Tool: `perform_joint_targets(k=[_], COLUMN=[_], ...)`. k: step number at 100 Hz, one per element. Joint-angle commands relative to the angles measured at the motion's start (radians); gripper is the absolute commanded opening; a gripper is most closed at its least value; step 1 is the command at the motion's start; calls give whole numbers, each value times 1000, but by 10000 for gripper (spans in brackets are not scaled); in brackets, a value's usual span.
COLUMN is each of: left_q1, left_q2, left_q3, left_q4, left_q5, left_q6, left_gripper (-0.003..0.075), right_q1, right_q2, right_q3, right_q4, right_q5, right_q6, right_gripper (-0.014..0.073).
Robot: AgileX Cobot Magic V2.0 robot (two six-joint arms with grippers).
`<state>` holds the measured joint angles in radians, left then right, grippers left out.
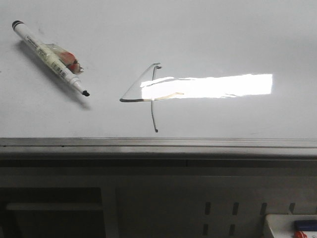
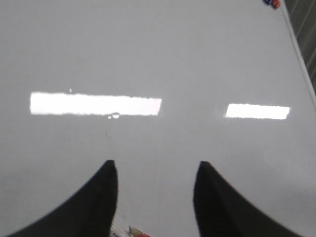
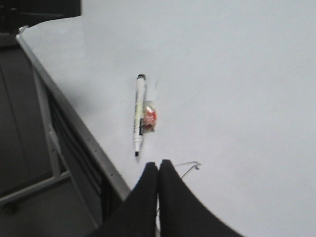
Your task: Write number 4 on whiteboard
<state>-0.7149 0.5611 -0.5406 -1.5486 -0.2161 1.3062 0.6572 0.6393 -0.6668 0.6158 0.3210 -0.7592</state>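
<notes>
Your left gripper (image 2: 155,170) hangs wide-jawed over the glossy white whiteboard (image 2: 163,54); your right gripper (image 3: 158,168) is pressed closed, empty, the thin dark number 4 (image 3: 190,165) and uncapped white marker (image 3: 138,116) just beyond its tips.

The whiteboard (image 1: 223,34) lies flat, glossy and white, with a grey metal rail along its near edge. An uncapped marker (image 1: 49,57) lies on it at the far left, slanted, its black tip toward the near edge. A small crumpled wrapper with red print (image 1: 69,59) touches the marker's barrel. The number 4 (image 1: 148,94) is drawn in thin dark lines near the middle, well apart from the marker.
</notes>
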Motion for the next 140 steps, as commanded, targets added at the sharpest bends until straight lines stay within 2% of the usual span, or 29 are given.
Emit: perform_joint_targets(k=[1,6,10,20,40,140], left_q1=[0,0,0,0,0,0], left_q2=[-76,-120,-157,-236,-339,-347], left_q3=[3,27,51,114,211,247], left_q4=[14,14,14,15,15,15], left_q5=[11,11,11,11,13,29], left_q6=[56,71,71,71,71,71], left_gripper=[131,29,-22,-20,-20,-20], right_q1=[-7,-7,-7,-7,-7,-7], right_q2=[-69,-112,-148,-226,-304,-306], right_q3=[50,112,164,280,382,392], right_q4=[-14,-16,-16,-16,-16,-16], right_q5=[-197,-285,-354,-457,-464,-462], right_q6=[0,0,0,0,0,0], right_gripper=[-54,-54,-54,-54,-54,-54])
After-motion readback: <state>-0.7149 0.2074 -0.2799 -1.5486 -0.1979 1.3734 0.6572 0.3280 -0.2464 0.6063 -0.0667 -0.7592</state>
